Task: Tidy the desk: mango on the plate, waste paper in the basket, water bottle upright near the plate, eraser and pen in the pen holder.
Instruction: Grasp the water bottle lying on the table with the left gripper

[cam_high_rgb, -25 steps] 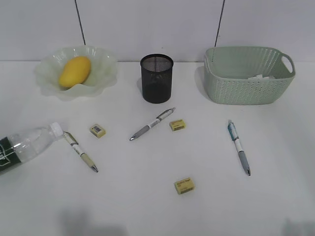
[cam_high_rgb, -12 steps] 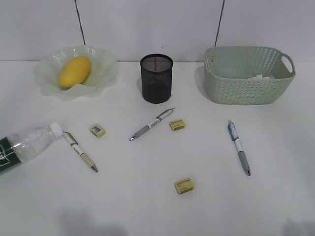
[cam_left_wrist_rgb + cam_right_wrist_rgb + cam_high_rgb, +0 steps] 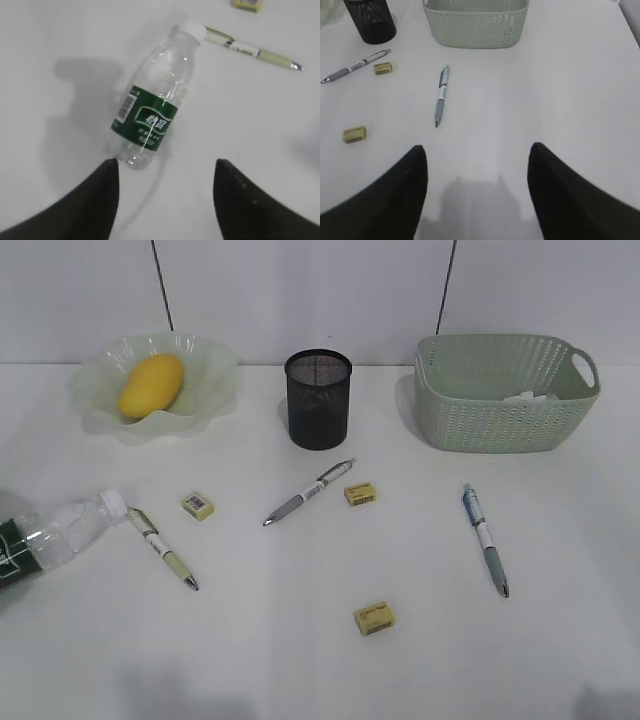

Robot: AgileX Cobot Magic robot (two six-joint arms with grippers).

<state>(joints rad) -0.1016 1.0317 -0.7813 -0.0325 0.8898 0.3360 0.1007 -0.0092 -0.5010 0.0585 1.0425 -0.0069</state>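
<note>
1. Currently, the smooth yellow-orange oval mango (image 3: 152, 385) is lying inside the pale green glassy plate (image 3: 205, 375) with the ruffled rim, at the far left of the plain white desk (image 3: 300, 660).
2. A crumpled white wad of waste paper (image 3: 527, 397) is showing just above the rim inside the sage-green woven-pattern plastic basket (image 3: 500, 415), at the far right.
3. The black wire-mesh cylindrical pen holder (image 3: 318, 400) is standing upright between plate and basket.
4. The clear plastic water bottle (image 3: 152, 105) with the white cap and dark green label is lying on its side at the desk's left edge, its cap touching or nearly touching the cream-barrelled pen (image 3: 252, 49).
5. A grey-and-white pen (image 3: 309, 492) is lying in front of the holder, and a blue-and-white pen (image 3: 441, 95) is lying in front of the basket.
6. Three small yellow block erasers are lying loose: one beside the cream pen (image 3: 198, 505), one beside the grey pen (image 3: 361, 494), one nearest the front (image 3: 375, 618).
7. The left gripper (image 3: 165, 200) is hovering above the bottle's base, jaws spread apart and touching nothing.
8. The right gripper (image 3: 477, 195) is hovering over bare desk, jaws likewise apart.
</note>
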